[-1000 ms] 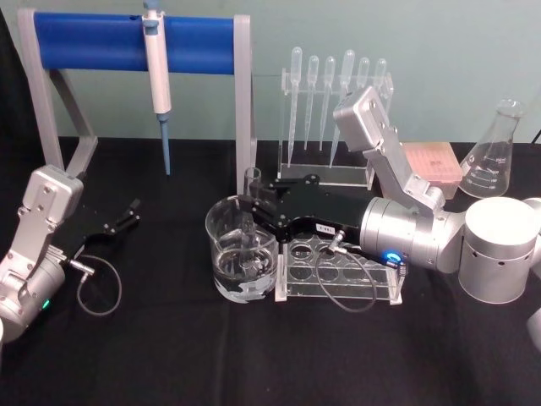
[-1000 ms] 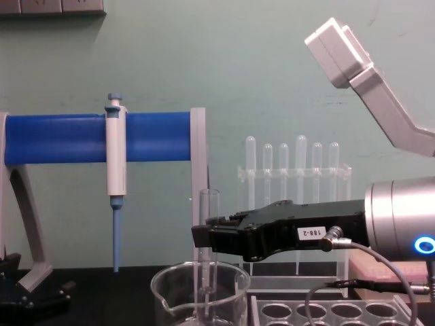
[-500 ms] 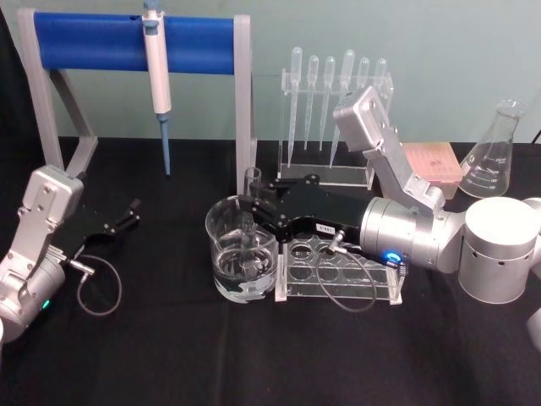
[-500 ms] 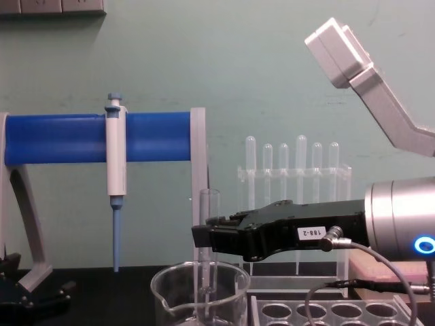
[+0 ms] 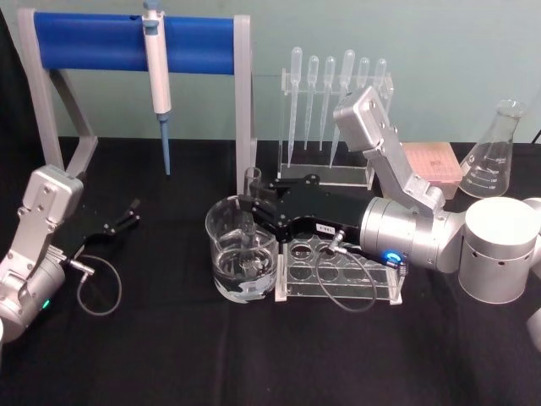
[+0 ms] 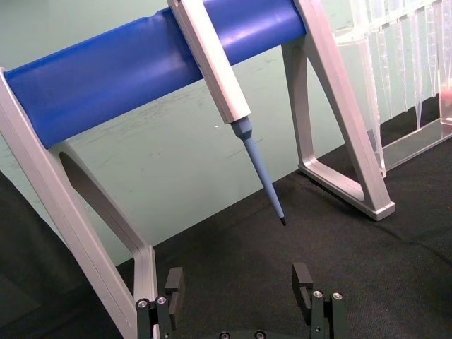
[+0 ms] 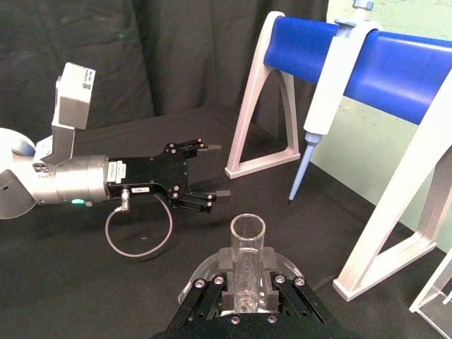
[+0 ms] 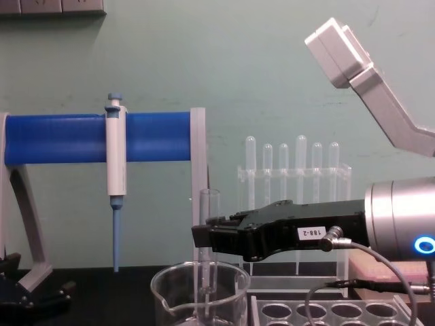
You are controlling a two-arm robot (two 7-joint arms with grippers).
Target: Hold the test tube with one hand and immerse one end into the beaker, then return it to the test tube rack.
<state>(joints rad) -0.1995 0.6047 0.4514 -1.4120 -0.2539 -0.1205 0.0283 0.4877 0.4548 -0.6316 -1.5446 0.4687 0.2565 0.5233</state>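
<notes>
— What's the biggest thing on the black surface point(image 5: 254, 355)?
— The blue-barred stand point(image 5: 93, 42), off at eleven o'clock from the middle.
— And the arms?
— The right hand point(image 8: 204, 238) reaches in from three o'clock and sits over the beaker. The left hand point(image 5: 127, 216) lies out at nine o'clock, well apart, fingers spread wide with nothing between them.
— The glassware?
— A clear rack point(image 5: 380, 288) stands just beside the beaker point(image 5: 221, 254), at its three o'clock.
— And the test tube point(image 5: 251, 179)?
— Upright, mouth up, pinched between the right hand's closed fingers. Its lower end is down inside the beaker, below the rim.
</notes>
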